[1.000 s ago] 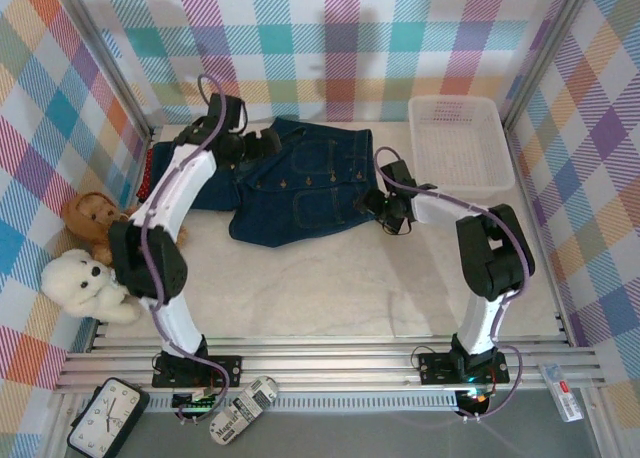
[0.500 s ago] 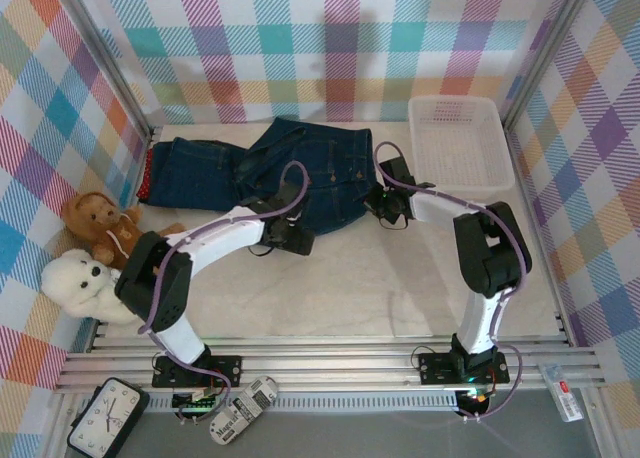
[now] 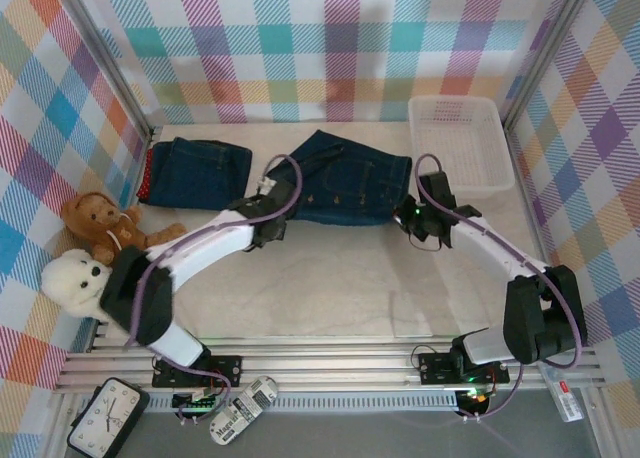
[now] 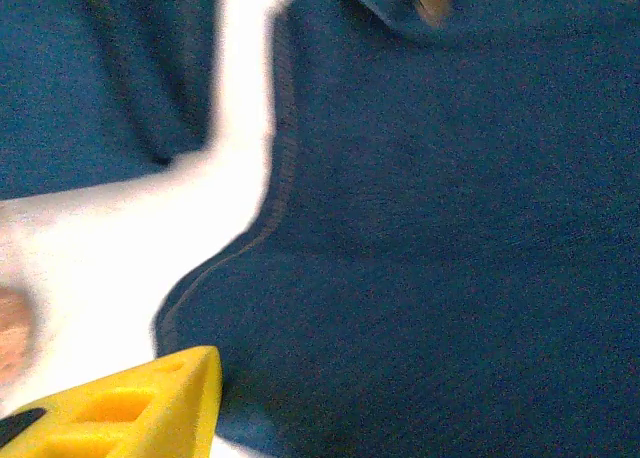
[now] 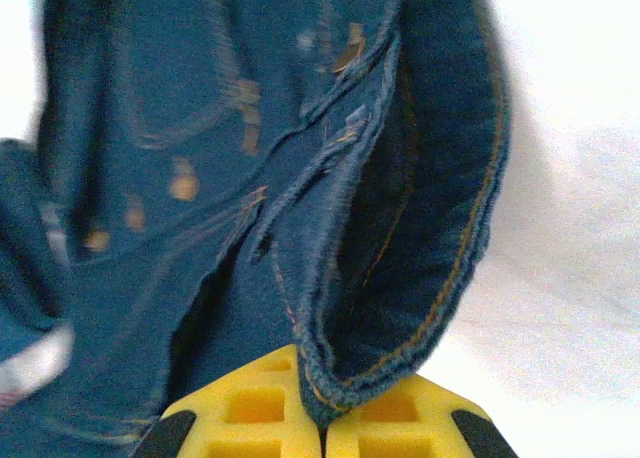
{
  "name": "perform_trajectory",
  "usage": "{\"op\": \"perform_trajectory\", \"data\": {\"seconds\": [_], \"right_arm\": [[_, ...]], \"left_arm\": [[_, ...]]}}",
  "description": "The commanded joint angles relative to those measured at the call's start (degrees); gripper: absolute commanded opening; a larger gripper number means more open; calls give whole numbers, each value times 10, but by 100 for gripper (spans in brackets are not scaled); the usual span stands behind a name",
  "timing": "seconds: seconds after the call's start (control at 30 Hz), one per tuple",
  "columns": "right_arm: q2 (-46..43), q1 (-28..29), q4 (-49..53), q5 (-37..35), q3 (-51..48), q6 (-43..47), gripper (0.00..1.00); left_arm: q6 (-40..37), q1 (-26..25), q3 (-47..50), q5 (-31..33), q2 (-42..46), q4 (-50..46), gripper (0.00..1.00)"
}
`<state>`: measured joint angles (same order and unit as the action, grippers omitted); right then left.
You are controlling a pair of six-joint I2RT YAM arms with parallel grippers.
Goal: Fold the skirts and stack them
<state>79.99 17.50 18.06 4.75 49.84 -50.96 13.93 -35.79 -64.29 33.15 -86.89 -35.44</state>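
From above, the buttoned denim skirt (image 3: 350,183) lies at the back middle of the worktop (image 3: 340,288). A folded denim skirt (image 3: 200,171) lies to its left, a little apart. A bit of red cloth (image 3: 150,175) peeks out at that one's left side. The white basket (image 3: 460,143) sits in the back right corner. A brown teddy bear (image 3: 95,221) and a white teddy bear (image 3: 78,283) sit by the left wall. The left claw (image 3: 272,210) is at the near left edge of the buttoned skirt. The right claw (image 3: 412,216) is at its near right corner.

The left wrist picture is blurry. Blue denim covers most of it, with its stitched edge lying on the white worktop. One yellow finger (image 4: 140,413) sits just beside that edge. It is hard to tell if this claw is spread or pressed together.

In the right wrist picture, the two yellow fingers (image 5: 250,413) are pressed together. They pinch the thick hem of the buttoned skirt. Little brass buttons (image 5: 183,186) show on the denim.
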Motion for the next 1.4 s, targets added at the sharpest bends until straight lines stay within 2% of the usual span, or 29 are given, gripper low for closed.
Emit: {"op": "perform_trajectory", "data": {"seconds": [0.0,0.1,0.23,0.3,0.43,0.53,0.57,0.63,0.7,0.77,0.93,1.03,1.13,1.2,1.37], "right_arm": [[-13,-5,60,12,-31,31,0],[-28,-5,75,15,-45,43,11],[-39,-5,87,31,-57,51,27],[-48,-5,95,29,-67,40,41],[-66,-5,107,-8,-86,4,59],[-82,-5,95,-31,-95,-18,78],[-87,-3,81,-26,-95,-11,82],[-93,3,58,-14,-83,9,99],[-92,20,52,-18,-58,36,99],[-83,35,42,-20,-35,54,99],[-11,48,-31,44,4,71,99],[49,50,-77,66,7,40,99],[106,50,-82,60,10,5,99],[136,50,-63,47,10,-20,99],[155,50,-24,23,-18,-72,99]], "left_arm": [[49,7,24,-7,46,-54,54],[45,6,79,-108,118,-8,64],[104,10,136,-102,180,10,80],[159,20,143,-114,182,-11,86],[238,37,136,-204,151,-31,90],[235,52,98,-269,102,-16,93],[222,56,69,-273,74,-22,94],[201,59,7,-258,12,-51,94],[185,60,-50,-249,-56,-76,93],[173,62,-107,-276,-108,-89,93],[187,60,-201,-471,-212,-48,93],[222,59,-244,-533,-281,-29,92],[234,58,-285,-531,-328,-42,92],[237,57,-282,-503,-332,-62,93],[249,59,-159,-443,-242,-95,95]]}}
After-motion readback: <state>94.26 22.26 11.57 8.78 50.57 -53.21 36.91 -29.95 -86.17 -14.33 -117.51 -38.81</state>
